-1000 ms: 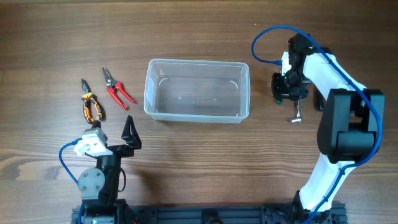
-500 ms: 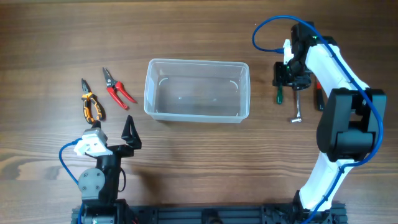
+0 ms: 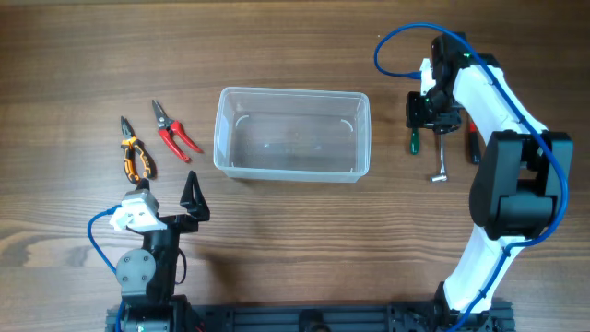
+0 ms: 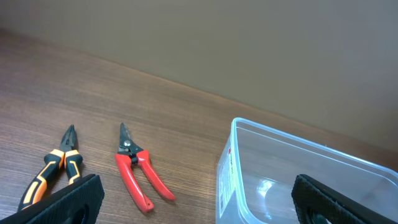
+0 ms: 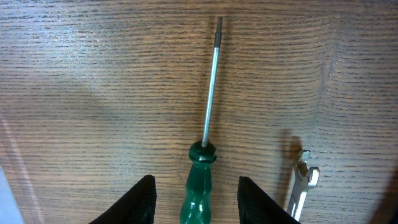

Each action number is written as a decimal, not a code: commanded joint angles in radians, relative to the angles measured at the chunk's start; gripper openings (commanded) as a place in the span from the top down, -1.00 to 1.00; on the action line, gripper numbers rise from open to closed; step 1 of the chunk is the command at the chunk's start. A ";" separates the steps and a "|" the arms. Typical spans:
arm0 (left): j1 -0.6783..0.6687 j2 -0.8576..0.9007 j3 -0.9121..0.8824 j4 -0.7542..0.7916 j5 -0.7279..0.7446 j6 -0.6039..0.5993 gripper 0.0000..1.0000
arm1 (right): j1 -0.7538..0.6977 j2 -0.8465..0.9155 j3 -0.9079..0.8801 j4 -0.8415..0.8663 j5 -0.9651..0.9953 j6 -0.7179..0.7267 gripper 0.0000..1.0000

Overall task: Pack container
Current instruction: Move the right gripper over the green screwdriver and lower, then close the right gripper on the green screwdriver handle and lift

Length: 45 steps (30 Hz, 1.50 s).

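Note:
The clear plastic container [image 3: 291, 135] stands mid-table, with nothing visible inside; its left end shows in the left wrist view [image 4: 298, 174]. My right gripper [image 3: 431, 118] [image 5: 196, 202] is open, low over the green-handled screwdriver [image 5: 200, 180] [image 3: 414, 142], one finger on each side of the handle, not touching it. A silver wrench [image 3: 441, 166] [image 5: 301, 190] lies just right of it. My left gripper [image 3: 194, 195] [image 4: 199, 208] is open and empty near the front left. Red-handled snips [image 3: 172, 134] [image 4: 140, 177] and orange-and-black pliers [image 3: 135, 155] [image 4: 46, 171] lie left of the container.
A red-handled tool [image 3: 472, 146] lies partly hidden beneath my right arm at the right. My right arm's blue cable [image 3: 396, 55] loops above the table behind the gripper.
My right gripper moved slightly toward the far side and rose a little over the screwdriver's handle. The left arm and the tools have not moved.

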 commanded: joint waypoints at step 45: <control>-0.006 -0.005 -0.006 -0.001 0.009 0.024 -1.00 | -0.005 0.024 -0.083 0.011 0.034 0.009 0.06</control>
